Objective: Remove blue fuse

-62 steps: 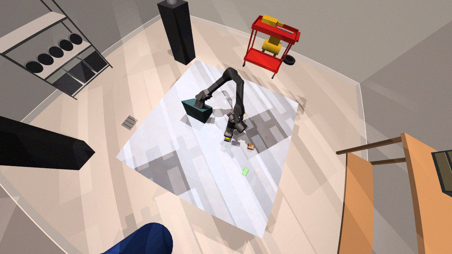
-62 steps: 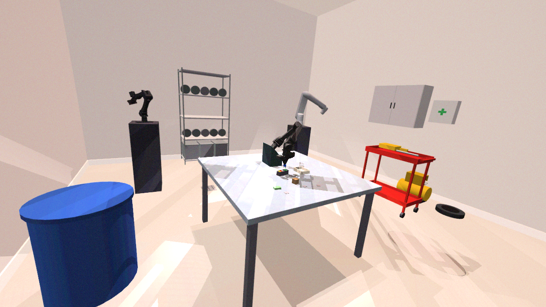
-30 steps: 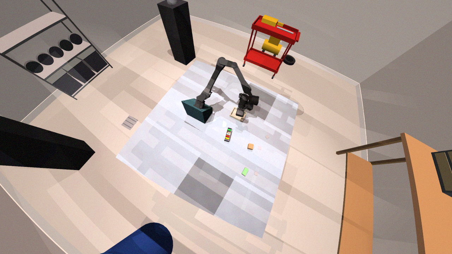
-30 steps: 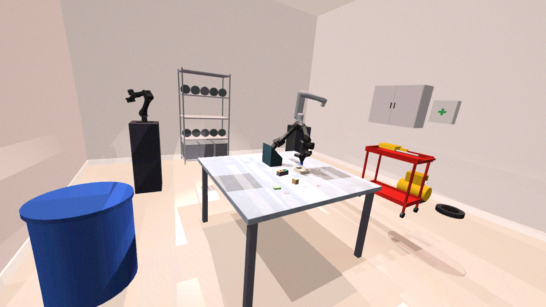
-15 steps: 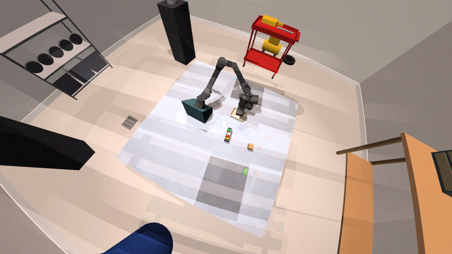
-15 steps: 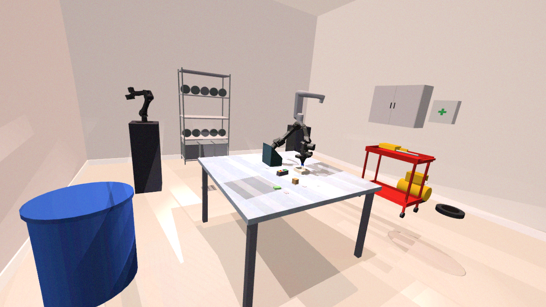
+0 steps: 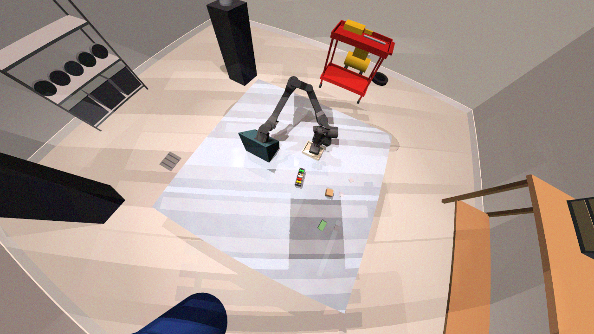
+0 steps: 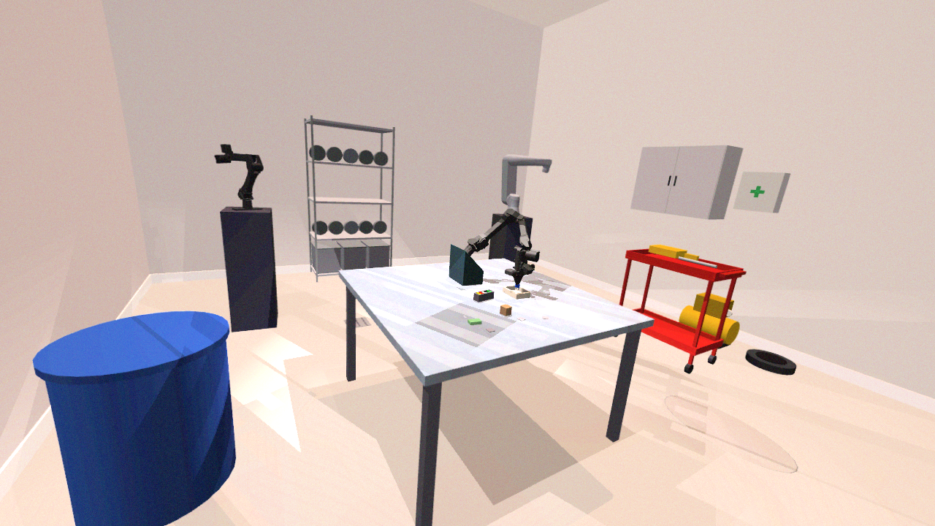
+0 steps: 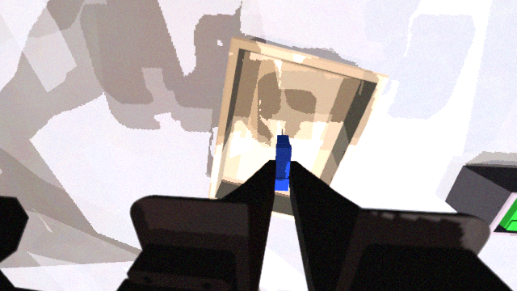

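My gripper (image 9: 282, 166) (image 8: 517, 283) is shut on the blue fuse (image 9: 283, 155) (image 8: 517, 287). The fuse is held between the fingertips, over the tray. The tray (image 9: 303, 57) (image 7: 306, 154) (image 8: 523, 296) is a shallow light wooden box with raised walls; nothing else shows inside it. In the top view the gripper hides the fuse. The dark fuse block (image 7: 297, 184) (image 8: 483, 299) (image 9: 468, 194) stands apart from the tray, with green, white, red and yellow fuses in it. The wrist view shows only its end, with the green fuse (image 9: 510, 218).
An orange-brown cube (image 7: 328, 192) (image 8: 505, 310) and a flat green piece (image 7: 321, 225) (image 8: 473, 321) lie on the table beyond the block. Small flat pale pieces lie near them. The arm's dark teal base (image 7: 258, 147) (image 8: 464, 267) stands beside the tray.
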Motion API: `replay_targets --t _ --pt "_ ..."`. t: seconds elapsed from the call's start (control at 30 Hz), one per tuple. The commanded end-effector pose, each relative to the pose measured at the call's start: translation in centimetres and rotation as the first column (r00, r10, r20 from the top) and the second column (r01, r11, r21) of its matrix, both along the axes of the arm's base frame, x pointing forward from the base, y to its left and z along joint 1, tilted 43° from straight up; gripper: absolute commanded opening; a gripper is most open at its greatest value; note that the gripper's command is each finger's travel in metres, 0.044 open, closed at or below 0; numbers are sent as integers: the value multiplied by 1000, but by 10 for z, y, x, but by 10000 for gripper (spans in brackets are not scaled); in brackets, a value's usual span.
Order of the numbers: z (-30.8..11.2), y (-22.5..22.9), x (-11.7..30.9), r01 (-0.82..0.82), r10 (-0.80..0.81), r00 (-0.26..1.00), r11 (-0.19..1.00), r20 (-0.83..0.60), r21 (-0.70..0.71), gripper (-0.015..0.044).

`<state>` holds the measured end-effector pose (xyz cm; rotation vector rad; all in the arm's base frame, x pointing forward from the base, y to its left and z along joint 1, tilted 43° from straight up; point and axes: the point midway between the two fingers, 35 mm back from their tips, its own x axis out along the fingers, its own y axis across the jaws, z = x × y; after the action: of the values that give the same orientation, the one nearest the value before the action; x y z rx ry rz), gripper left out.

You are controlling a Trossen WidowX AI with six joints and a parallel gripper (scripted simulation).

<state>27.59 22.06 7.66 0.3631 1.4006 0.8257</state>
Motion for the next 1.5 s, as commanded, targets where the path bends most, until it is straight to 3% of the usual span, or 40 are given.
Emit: replay_targets --t 0.0,0.4,0.53,1.47 --pt "0 0 0 0 0 1000 1000 0 0 26" --pt "2 -2 0 0 0 1000 1000 0 -1 330" --pt "25 -26 1 3 -3 1000 1000 -3 -7 330" --pt "24 -26 1 7 -7 1000 1000 -5 -11 330"
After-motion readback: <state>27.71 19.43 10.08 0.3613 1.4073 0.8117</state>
